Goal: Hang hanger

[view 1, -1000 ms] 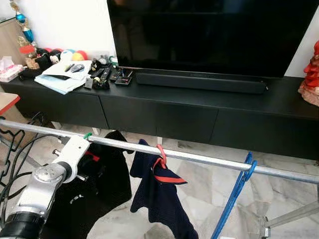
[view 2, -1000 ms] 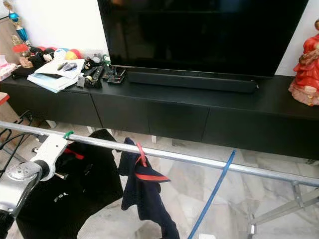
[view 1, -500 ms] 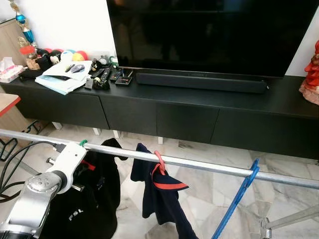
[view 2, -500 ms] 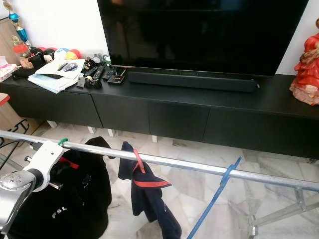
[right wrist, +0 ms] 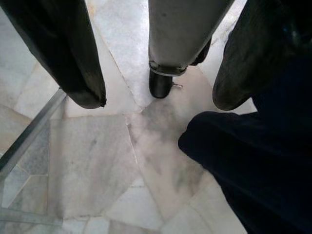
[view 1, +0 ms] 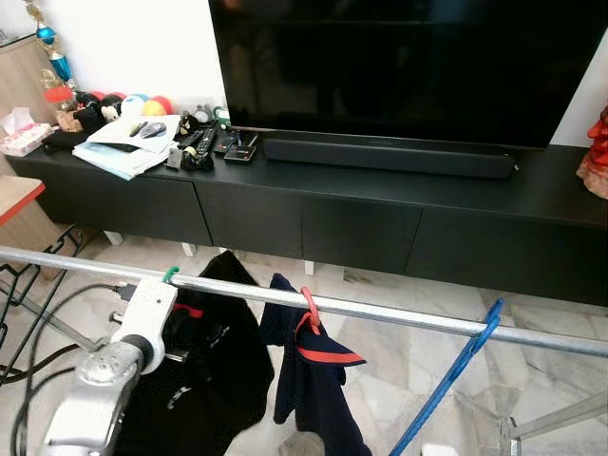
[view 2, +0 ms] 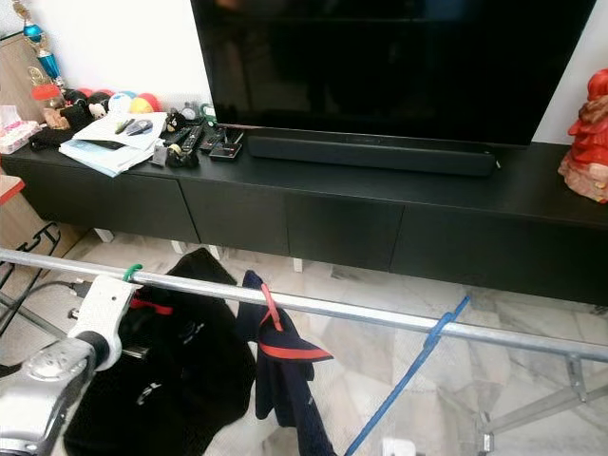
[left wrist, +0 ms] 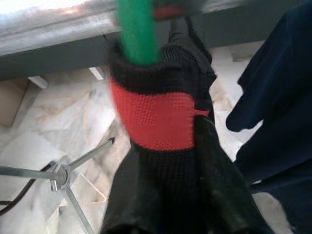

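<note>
A green hanger hook [view 1: 169, 275] sits over the metal rail [view 1: 399, 313] and carries a black garment [view 1: 204, 380] with a red collar band [left wrist: 156, 117]. My left arm's white wrist [view 1: 154, 309] is right below that hook, and my left gripper [view 1: 185, 321] is pressed against the garment's collar. A red hanger [view 1: 306, 302] with a navy garment [view 1: 318, 399] hangs further right. A blue hanger [view 1: 456, 366] hooks the rail near the right end. My right gripper [right wrist: 158, 101] hangs low over the marble floor, open and holding nothing.
A black TV cabinet [view 1: 361, 214] with a large TV [view 1: 399, 66] and soundbar stands beyond the rail. Papers and remotes [view 1: 133, 147] clutter its left end. A red figurine [view 2: 589, 133] stands at the right end. Rack legs [view 2: 532, 408] and cables [view 1: 38, 313] cross the floor.
The camera has shifted a little, and the hanging garments have swayed. My left arm stays beneath the green hook.
</note>
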You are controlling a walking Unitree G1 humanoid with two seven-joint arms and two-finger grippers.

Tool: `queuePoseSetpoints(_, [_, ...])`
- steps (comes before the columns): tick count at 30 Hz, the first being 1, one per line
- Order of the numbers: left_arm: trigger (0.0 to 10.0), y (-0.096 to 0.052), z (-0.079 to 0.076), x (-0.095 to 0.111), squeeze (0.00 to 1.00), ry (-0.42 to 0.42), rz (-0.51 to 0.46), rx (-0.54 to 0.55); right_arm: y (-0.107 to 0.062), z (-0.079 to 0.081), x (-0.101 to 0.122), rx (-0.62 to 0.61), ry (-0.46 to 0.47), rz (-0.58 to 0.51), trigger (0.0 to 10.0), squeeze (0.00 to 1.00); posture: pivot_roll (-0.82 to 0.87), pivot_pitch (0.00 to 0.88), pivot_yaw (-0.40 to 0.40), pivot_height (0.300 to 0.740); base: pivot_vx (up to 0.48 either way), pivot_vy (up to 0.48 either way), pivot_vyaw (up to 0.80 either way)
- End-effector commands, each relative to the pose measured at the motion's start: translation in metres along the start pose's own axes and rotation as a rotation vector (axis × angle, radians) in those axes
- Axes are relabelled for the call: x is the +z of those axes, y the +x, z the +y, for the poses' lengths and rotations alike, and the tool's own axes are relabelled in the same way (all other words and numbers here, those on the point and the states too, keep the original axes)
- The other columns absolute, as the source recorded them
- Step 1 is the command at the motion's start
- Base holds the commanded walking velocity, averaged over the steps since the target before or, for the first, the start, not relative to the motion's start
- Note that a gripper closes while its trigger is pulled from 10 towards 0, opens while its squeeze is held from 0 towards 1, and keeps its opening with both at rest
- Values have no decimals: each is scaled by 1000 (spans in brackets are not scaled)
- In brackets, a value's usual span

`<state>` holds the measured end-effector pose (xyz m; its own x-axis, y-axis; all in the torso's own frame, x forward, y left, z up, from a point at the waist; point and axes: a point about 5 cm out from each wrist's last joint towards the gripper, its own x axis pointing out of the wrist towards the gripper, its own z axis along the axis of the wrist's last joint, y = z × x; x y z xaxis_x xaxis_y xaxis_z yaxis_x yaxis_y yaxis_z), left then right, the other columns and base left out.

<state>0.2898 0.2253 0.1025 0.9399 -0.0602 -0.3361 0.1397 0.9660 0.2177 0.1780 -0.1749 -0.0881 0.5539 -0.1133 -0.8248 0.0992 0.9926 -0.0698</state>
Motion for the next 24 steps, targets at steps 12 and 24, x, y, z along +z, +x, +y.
queuePoseSetpoints(12, [10000,-10,4,-9,1000,-52,-39,37,-1,13,-5,4,-16,35,10000,0,89,68,49,740,0,0,0])
queuePoseSetpoints(24, [10000,-35,1,-2,1000,-99,-149,-23,-1,1,-5,-10,-15,24,10000,0,95,72,54,740,0,0,0])
